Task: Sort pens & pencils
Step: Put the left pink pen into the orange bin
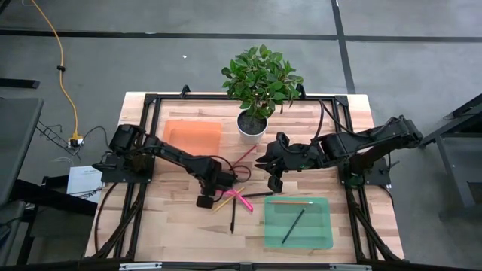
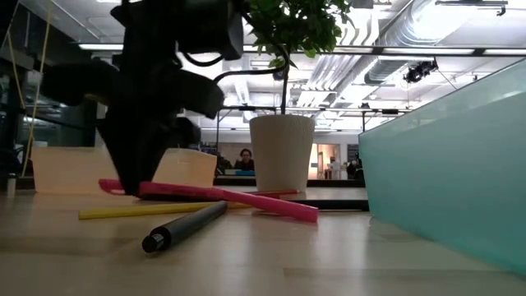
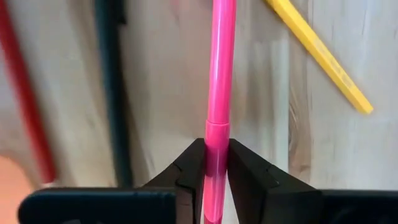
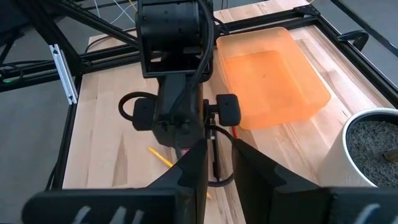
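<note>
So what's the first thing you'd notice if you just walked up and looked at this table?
Probably the leafy potted plant at the table's far edge, with an orange tray to its left and a green tray nearer the front holding two pencils. Then the left gripper, down in the middle of the table, fingers closed around a bright pink pen. The right gripper hangs close by, holding nothing.

Wooden table [image 1: 181, 226] carries orange tray [image 1: 192, 137], green tray [image 1: 298, 223], potted plant [image 1: 252, 120], pens [image 1: 242, 199], pencils [image 1: 223, 204].
</note>
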`<action>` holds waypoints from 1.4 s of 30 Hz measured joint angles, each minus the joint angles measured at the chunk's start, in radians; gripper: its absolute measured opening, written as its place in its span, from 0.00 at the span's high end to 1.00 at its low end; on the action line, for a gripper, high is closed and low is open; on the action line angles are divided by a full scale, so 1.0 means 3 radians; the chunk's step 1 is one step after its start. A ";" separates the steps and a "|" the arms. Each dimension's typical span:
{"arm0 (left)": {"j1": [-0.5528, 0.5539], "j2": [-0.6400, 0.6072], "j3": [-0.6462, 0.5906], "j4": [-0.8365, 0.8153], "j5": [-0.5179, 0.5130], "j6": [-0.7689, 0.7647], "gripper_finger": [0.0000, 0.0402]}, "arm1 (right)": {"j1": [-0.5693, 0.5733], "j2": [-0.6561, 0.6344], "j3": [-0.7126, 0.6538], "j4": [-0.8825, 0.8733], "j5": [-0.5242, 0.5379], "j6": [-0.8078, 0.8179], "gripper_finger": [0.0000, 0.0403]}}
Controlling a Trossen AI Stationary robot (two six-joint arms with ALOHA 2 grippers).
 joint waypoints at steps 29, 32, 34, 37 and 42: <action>0.0331 -0.0850 0.0304 -0.0942 -0.0782 -0.0096 0.87 | 0.0000 0.0000 0.0000 -0.0025 0.0000 -0.0039 0.84; 0.0507 -0.1010 0.0303 -0.0991 -0.0854 -0.0030 0.88 | 0.0000 0.0001 0.0000 -0.0024 0.0000 -0.0036 0.84; 0.0627 -0.1106 0.0304 -0.0991 -0.0875 0.0010 0.91 | 0.0000 0.0001 0.0000 -0.0025 0.0000 -0.0036 0.84; 0.0818 -0.1224 0.0304 -0.1044 -0.0908 0.0093 0.93 | 0.0000 0.0001 0.0000 -0.0024 0.0000 -0.0015 0.84; 0.1105 -0.1347 0.0303 -0.1177 -0.0919 0.0235 0.88 | 0.0000 0.0001 0.0000 -0.0025 -0.0001 0.0000 0.84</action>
